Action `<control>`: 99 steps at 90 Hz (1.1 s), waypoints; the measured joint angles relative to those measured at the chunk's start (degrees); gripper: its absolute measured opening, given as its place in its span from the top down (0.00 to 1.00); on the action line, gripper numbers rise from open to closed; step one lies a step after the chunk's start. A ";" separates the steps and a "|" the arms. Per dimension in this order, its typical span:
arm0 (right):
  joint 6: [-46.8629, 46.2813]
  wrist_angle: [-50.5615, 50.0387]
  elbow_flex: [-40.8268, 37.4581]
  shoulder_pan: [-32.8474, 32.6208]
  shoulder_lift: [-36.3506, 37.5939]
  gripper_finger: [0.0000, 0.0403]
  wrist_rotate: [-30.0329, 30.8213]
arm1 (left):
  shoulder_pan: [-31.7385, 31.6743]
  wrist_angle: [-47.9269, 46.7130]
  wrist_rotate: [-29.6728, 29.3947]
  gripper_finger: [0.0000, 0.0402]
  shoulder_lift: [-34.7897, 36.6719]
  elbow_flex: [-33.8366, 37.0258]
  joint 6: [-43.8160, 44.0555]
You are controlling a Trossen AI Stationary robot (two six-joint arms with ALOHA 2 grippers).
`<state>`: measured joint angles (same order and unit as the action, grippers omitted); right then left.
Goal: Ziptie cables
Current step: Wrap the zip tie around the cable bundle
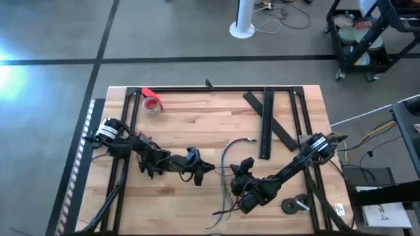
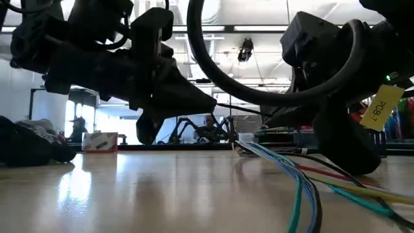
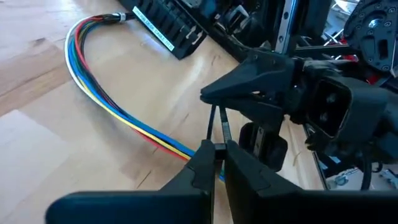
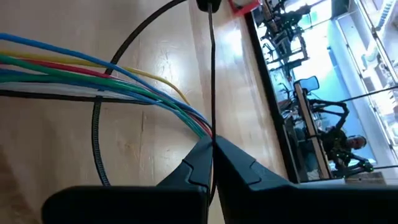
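While my left tool (image 1: pixel 209 170) sits near the middle of the table (image 1: pixel 197 124), toward its front edge, its fingers (image 3: pixel 208 163) are pressed together on one end of the ziptie (image 3: pixel 219 127). That thin dark strip runs across to my right tool (image 1: pixel 230 172), just beside the left one, whose fingers (image 4: pixel 199 163) are likewise pinched shut on it. Under both tools the cables (image 1: pixel 225 157) lie flat on the wood, a coloured bundle curving from the table's middle down to its front edge, the ziptie crossing above them.
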<state>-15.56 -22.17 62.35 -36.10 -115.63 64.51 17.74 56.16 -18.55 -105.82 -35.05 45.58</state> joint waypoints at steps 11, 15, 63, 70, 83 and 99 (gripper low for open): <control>0.10 0.08 0.13 0.22 0.00 1.00 -0.39 | 0.00 0.70 0.02 0.99 0.00 0.00 -0.02; 0.07 0.13 0.13 0.22 0.00 1.00 -0.37 | 0.00 0.84 0.02 0.99 0.00 -0.06 -0.04; -3.18 0.05 0.13 0.24 -0.04 1.00 -0.35 | 0.00 0.85 0.04 0.98 -0.02 -0.07 -0.26; -3.37 0.16 0.13 0.25 -0.04 1.00 -0.35 | 0.00 0.87 0.07 0.98 0.00 -0.07 -0.50; -3.55 0.27 0.13 0.43 -0.04 1.00 -0.39 | 0.00 0.87 0.07 0.98 -0.02 -0.07 -0.83; -3.64 0.41 0.13 1.09 -0.04 1.00 -0.59 | 0.00 0.87 0.09 0.98 -0.02 -0.07 -1.44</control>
<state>-19.20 -21.76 62.48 -35.00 -115.68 63.92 17.74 57.04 -18.46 -105.84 -35.11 44.14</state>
